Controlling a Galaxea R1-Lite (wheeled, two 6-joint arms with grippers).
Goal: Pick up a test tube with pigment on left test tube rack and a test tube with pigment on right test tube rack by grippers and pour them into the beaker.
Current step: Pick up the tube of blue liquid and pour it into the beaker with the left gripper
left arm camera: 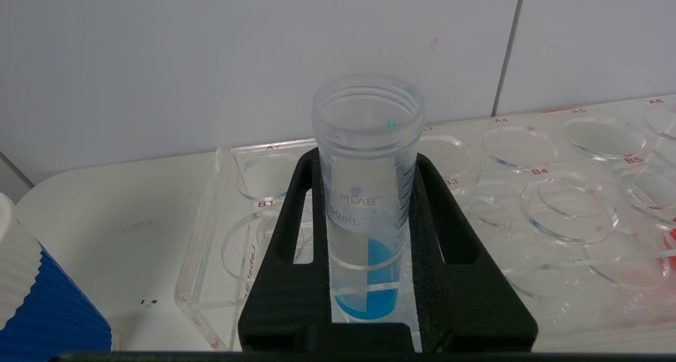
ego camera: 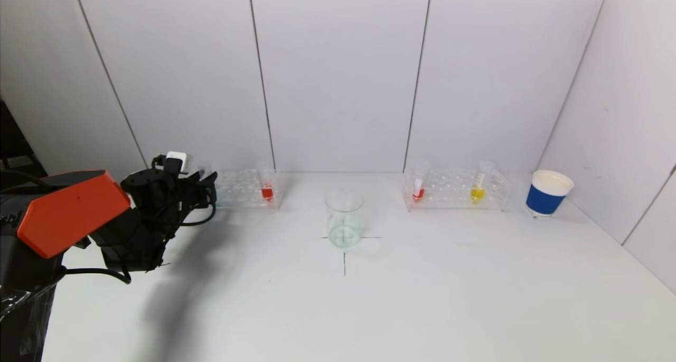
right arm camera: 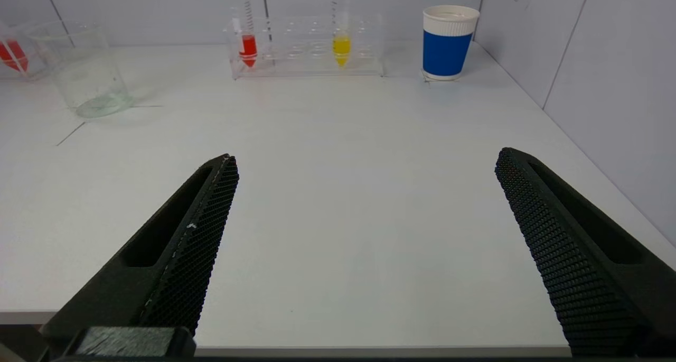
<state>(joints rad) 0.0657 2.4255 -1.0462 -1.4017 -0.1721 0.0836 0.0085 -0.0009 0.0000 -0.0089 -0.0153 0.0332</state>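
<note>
My left gripper (ego camera: 208, 185) is at the left end of the left clear rack (ego camera: 240, 190). In the left wrist view its black fingers (left arm camera: 296, 235) press both sides of a clear 50 mL test tube with blue pigment (left arm camera: 364, 193), which stands upright in the rack (left arm camera: 528, 193). A tube with red pigment (ego camera: 266, 185) stands at that rack's right end. The empty glass beaker (ego camera: 344, 217) stands at the table's middle. The right rack (ego camera: 454, 190) holds a red tube (ego camera: 419, 187) and a yellow tube (ego camera: 478, 185). My right gripper (right arm camera: 367, 158) is open and empty, well above the table.
A blue and white paper cup (ego camera: 548, 193) stands right of the right rack, near the side wall. Another blue and white cup (left arm camera: 42, 298) stands close beside the left rack. White walls close the back and right sides.
</note>
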